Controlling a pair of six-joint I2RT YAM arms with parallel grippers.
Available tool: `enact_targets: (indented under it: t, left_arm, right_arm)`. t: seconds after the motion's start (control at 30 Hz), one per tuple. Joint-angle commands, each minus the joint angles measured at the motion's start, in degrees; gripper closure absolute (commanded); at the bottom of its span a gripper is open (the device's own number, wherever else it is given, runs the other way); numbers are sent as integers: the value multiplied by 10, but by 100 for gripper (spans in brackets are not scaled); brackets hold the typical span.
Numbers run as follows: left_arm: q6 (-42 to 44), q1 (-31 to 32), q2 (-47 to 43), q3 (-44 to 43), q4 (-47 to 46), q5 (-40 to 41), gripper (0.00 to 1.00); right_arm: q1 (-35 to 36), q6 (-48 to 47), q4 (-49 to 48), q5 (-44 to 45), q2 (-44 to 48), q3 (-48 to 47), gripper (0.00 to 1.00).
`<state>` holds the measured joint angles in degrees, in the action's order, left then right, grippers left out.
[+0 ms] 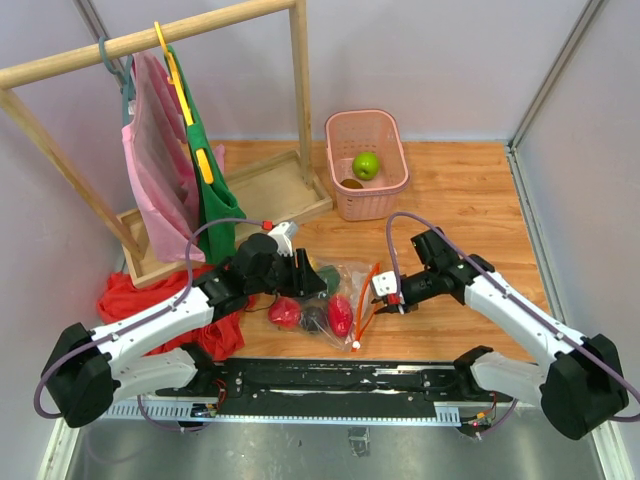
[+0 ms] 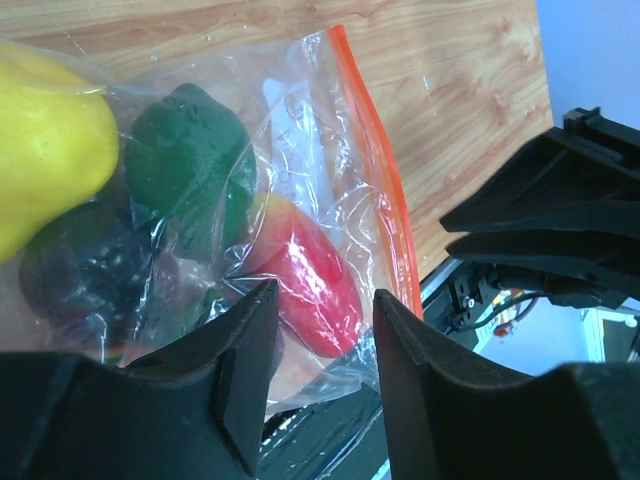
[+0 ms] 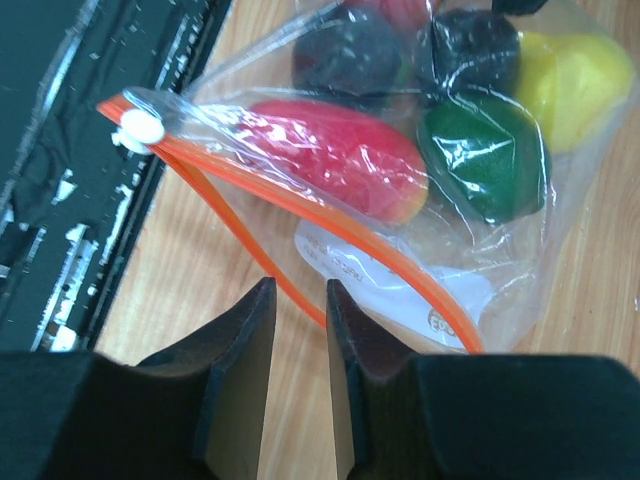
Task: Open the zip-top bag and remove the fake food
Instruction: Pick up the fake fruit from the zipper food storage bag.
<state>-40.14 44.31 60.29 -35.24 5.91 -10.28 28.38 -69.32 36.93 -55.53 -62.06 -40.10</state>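
The clear zip-top bag (image 1: 345, 285) lies on the wooden table between my arms, its orange zip strip (image 1: 368, 300) parted into two lips that meet at a white slider (image 3: 140, 127). The fake food is inside it: two red pieces (image 3: 340, 160), a dark green one (image 3: 485, 155), a yellow one (image 2: 45, 150) and dark purple ones (image 3: 350, 50). My left gripper (image 2: 322, 300) stands open over the bag's far half by the green piece. My right gripper (image 3: 300, 290) is narrowly open, with the lower zip lip (image 3: 245, 235) running in between its tips.
A pink basket (image 1: 340, 195) at the back holds a green apple (image 1: 366, 165). On the left a wooden rack (image 1: 300, 90) carries pink and green garments, with a red cloth heap (image 1: 130, 295) below. The black base rail (image 1: 330, 375) runs along the near edge.
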Motion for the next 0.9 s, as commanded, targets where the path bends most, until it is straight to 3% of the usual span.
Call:
enact_targets:
  t: [0.0, 0.1, 0.17, 0.27, 0.33, 0.37, 0.6, 0.87]
  left_arm:
    - [-18, -4, -6, -19, -28, -10, 53]
    - [-43, -4, -7, -62, -30, 1, 49]
    - [-64, -4, -1, -105, -31, 13, 41]
    - [-105, -4, 23, -197, -11, 25, 24]
    - [-138, -4, 52, -274, 3, 23, 3]
    - [-153, -4, 69, -314, 7, 21, 1]
    - [-262, -4, 178, -584, 94, 57, 1]
    - [-323, -6, 210, -696, 117, 80, 1]
  right_arm:
    - [23, -11, -50, 42, -25, 7, 73]
    - [26, -9, -51, 41, -40, -2, 74]
    - [26, -6, -45, 41, -46, -7, 74]
    - [25, -11, -8, 67, -51, -21, 74]
    - [20, -23, 43, 83, -53, -39, 74]
    - [9, -29, 77, 81, -53, -48, 74]
    - [-28, -18, 134, 39, -27, -46, 74]
    - [-32, 47, 106, 22, -2, -25, 73]
